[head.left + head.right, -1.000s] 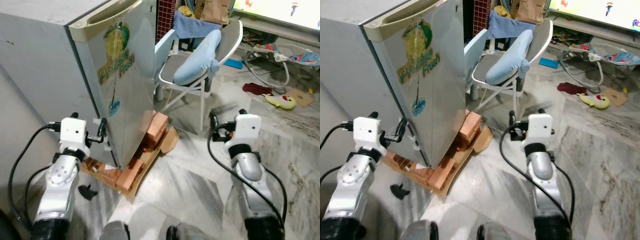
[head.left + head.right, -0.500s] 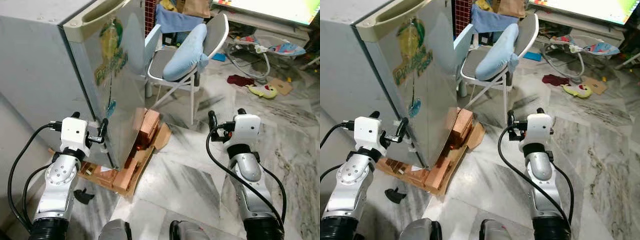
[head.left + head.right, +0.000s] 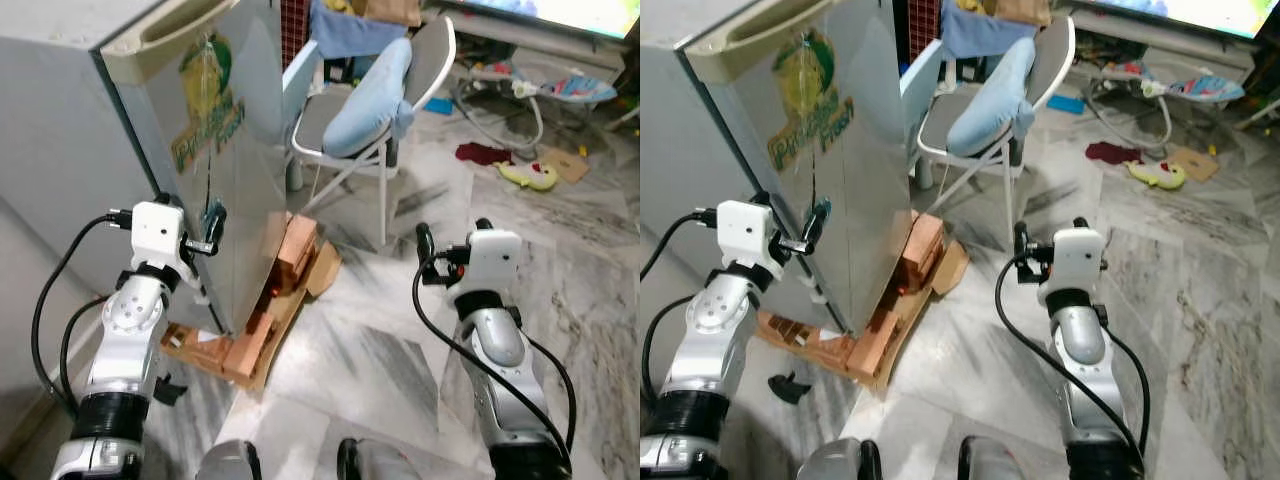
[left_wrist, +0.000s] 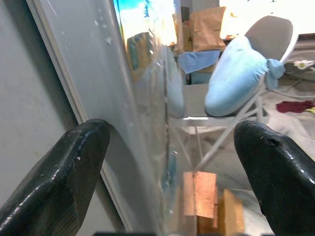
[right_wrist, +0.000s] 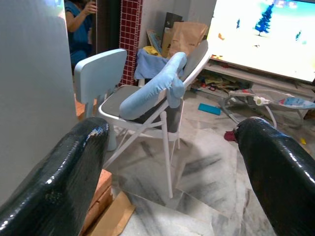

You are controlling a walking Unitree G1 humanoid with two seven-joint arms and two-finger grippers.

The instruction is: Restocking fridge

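Note:
The grey fridge [image 3: 225, 150] stands on stacked bricks, with a green and yellow sticker on its door. The door looks closed. My left gripper [image 3: 188, 208] is open at the door's front corner, about halfway up. In the left wrist view its two fingers [image 4: 74, 162] stand on either side of the door's edge [image 4: 147, 98], and nothing is held between them. Over the marble floor to the right of the fridge my right gripper [image 3: 453, 232] is open and empty. In the right wrist view it [image 5: 172, 132] faces the folding chair.
Bricks [image 3: 290, 260] and cardboard stick out from under the fridge. A white folding chair with a blue cushion [image 3: 365, 100] stands just beyond the door. Toys and a baby bouncer [image 3: 540, 85] lie at the far right. A person in blue [image 5: 78, 19] is at the back. A small black piece [image 3: 168, 392] lies on the floor.
My left gripper has risen and moved in closer to the fridge door's edge. The head camera has shifted a little. The right arm holds the same pose.

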